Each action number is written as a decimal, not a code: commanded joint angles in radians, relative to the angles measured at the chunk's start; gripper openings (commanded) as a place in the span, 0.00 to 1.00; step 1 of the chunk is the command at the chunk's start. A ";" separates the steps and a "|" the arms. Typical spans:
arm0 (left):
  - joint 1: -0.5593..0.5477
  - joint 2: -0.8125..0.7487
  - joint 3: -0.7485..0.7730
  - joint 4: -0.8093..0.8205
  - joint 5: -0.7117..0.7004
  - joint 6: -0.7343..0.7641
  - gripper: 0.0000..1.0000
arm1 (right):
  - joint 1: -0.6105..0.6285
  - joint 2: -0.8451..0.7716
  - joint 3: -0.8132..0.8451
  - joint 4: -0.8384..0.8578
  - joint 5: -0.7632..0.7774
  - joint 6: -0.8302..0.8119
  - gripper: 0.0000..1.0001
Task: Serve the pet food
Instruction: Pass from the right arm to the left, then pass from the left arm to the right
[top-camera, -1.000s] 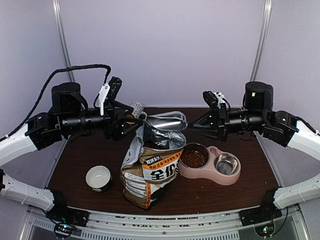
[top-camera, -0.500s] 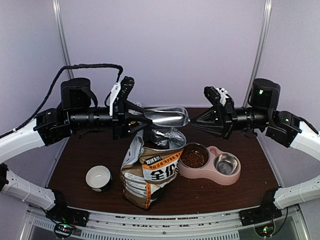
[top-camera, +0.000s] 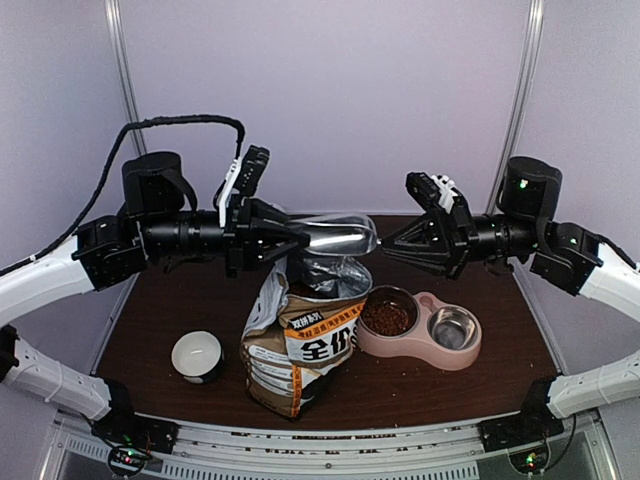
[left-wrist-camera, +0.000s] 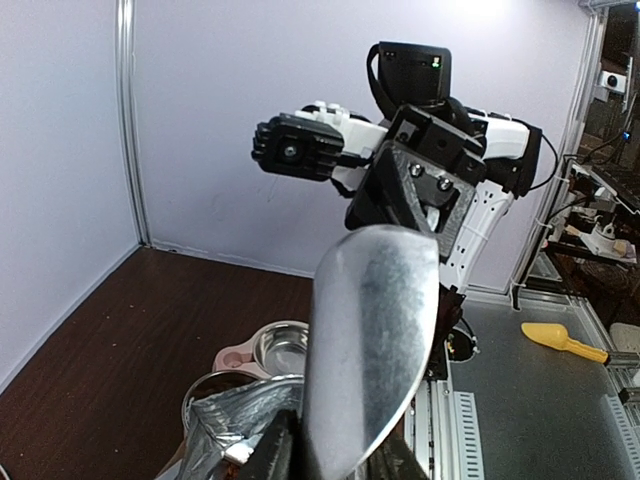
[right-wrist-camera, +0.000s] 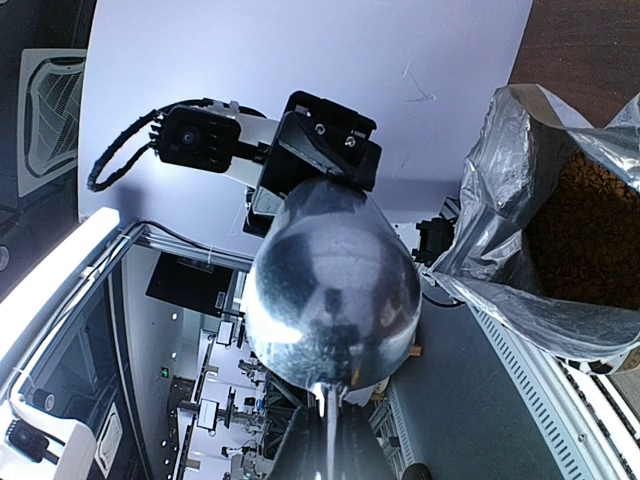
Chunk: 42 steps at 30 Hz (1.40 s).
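Note:
A shiny metal scoop (top-camera: 335, 238) hangs level above the open printed bag (top-camera: 300, 340), held only by its handle. My right gripper (top-camera: 385, 247) is shut on its handle; the right wrist view shows the bowl's rounded back (right-wrist-camera: 330, 290) just past my right gripper (right-wrist-camera: 330, 425). My left gripper (top-camera: 298, 238) is closing on the scoop's far rim, its dark fingers (left-wrist-camera: 275, 455) still apart on either side of the blade-like edge (left-wrist-camera: 370, 330). Brown pet food (top-camera: 386, 317) fills the left cup of the pink double bowl (top-camera: 420, 352). More pet food (right-wrist-camera: 585, 215) shows inside the bag's foil mouth.
The bowl's right steel cup (top-camera: 453, 327) holds nothing. A white cup (top-camera: 197, 355) stands on the brown table (top-camera: 150, 320) left of the bag. The bag leans just left of the bowl, directly under the scoop. Purple walls close in the back and sides.
My left arm rose and its jaws went from wide open to partly open around the scoop's rim. The right arm lifted the scoop slightly, then held still.

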 joint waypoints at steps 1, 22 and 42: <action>-0.007 0.008 0.029 0.083 0.060 -0.036 0.29 | -0.005 0.003 -0.018 0.064 -0.020 0.007 0.00; -0.002 -0.005 0.009 -0.076 -0.089 -0.347 0.00 | -0.012 -0.009 0.070 -0.154 0.142 -0.453 0.58; 0.029 -0.007 -0.038 -0.065 -0.023 -0.779 0.00 | 0.130 -0.042 0.010 -0.228 0.417 -0.865 0.70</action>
